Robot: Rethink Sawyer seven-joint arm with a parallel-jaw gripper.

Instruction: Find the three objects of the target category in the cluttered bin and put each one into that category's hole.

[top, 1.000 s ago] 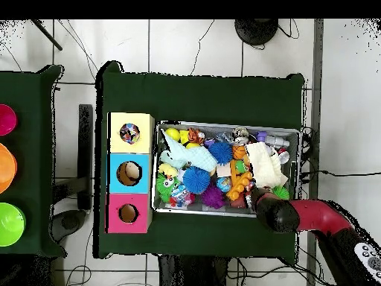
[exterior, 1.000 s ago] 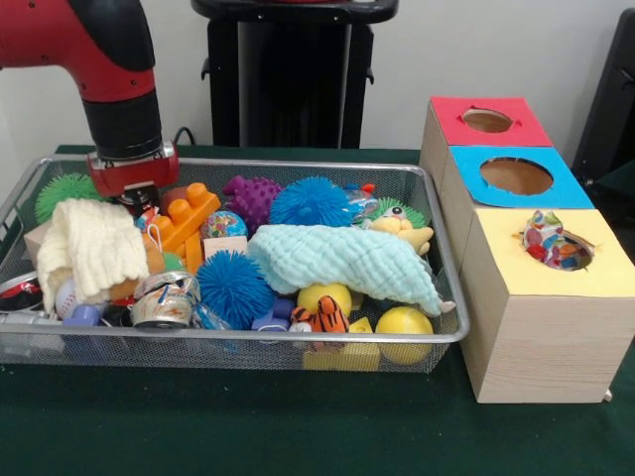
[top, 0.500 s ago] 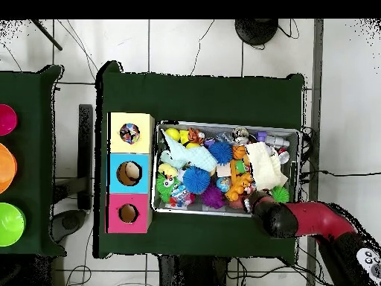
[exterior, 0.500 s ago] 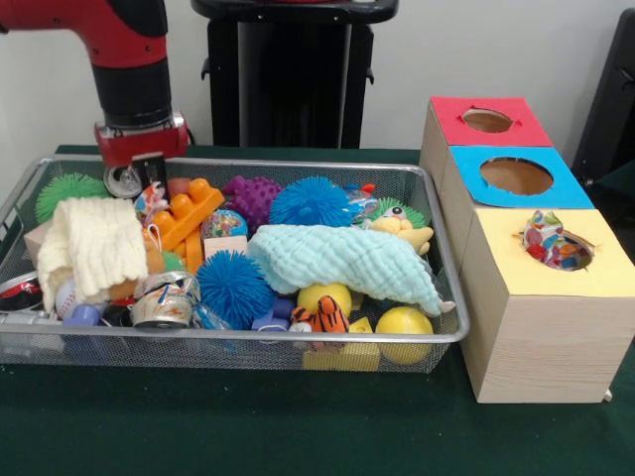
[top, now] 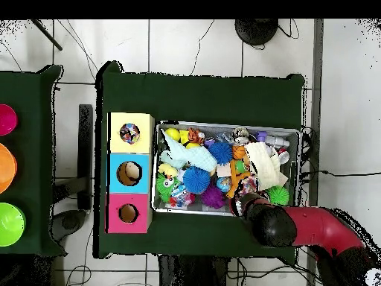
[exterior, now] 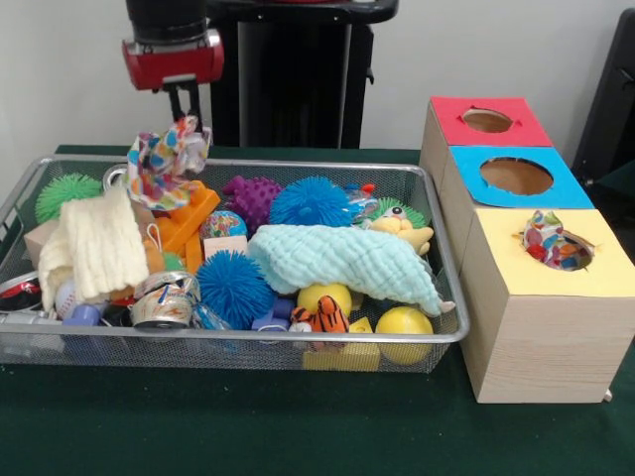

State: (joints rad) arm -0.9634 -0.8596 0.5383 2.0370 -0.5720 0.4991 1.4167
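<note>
Multicoloured cloth (exterior: pixel 167 161) has been lifted out of the bin (exterior: pixel 437 260) since a second ago and now dangles from the clenched pincer (exterior: pixel 184 111) above the bin's 11 o'clock corner in the front view. A similarly patterned cloth (exterior: pixel 552 244) already sits in the yellow box's hole (exterior: pixel 571 260), so this looks like the second of three. That hole lies away at 3 o'clock. Counted: three boxes, yellow, blue (exterior: pixel 516 177) and red (exterior: pixel 487 120); two blue spiky balls (exterior: pixel 234 287); two plain cloths, cream (exterior: pixel 94 248) and pale blue (exterior: pixel 347 260).
</note>
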